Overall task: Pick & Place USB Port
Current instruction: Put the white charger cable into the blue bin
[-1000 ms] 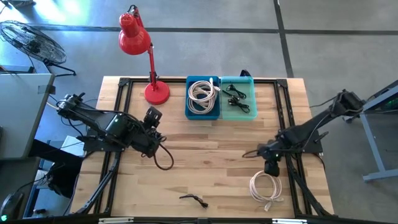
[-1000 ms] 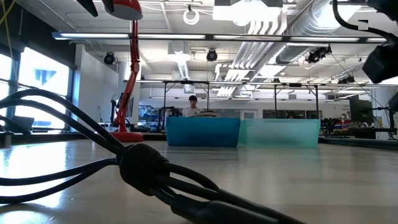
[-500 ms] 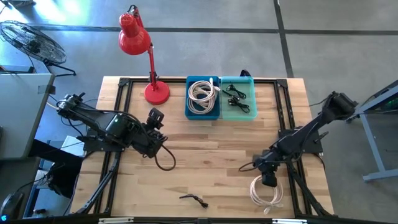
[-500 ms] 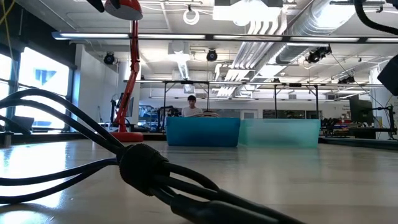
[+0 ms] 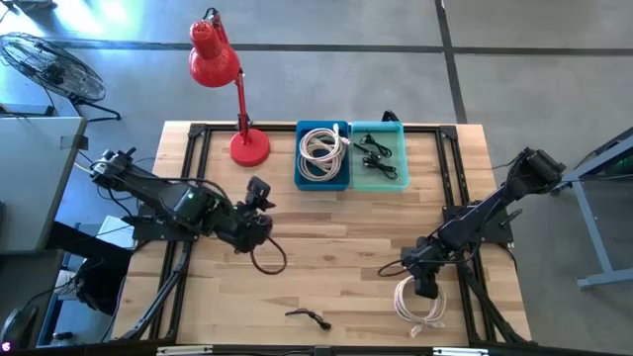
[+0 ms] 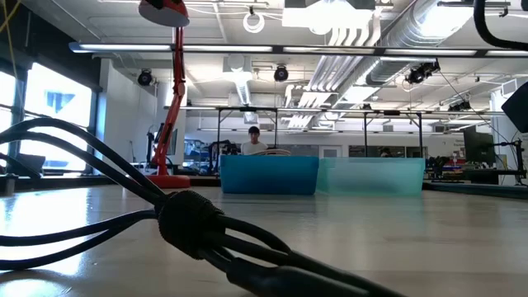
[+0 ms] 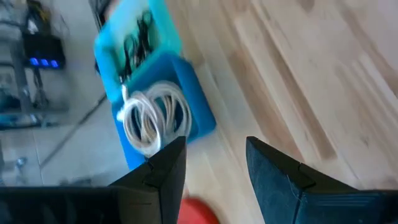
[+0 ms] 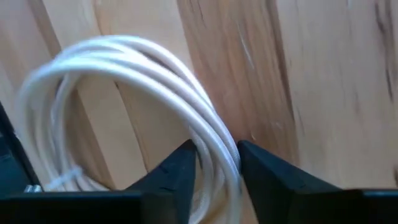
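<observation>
Dropping lower than a second ago, the right gripper (image 5: 424,288) straddles the white cable coil (image 5: 419,305) near the table's (image 5: 346,247) front right corner, fingers parted. The left gripper (image 5: 260,190), open, has crept toward the bins. The blue bin (image 5: 322,180) holds white cable, the teal bin (image 5: 380,180) black cables.

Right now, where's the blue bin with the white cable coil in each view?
High view: blue bin at the table's far edge, centre, right of the red lamp.
Low view: in the middle distance, centre.
Left wrist view: past the left gripper, coil inside.
Right wrist view: not in it.
Shared landmark: teal bin beside it.
</observation>
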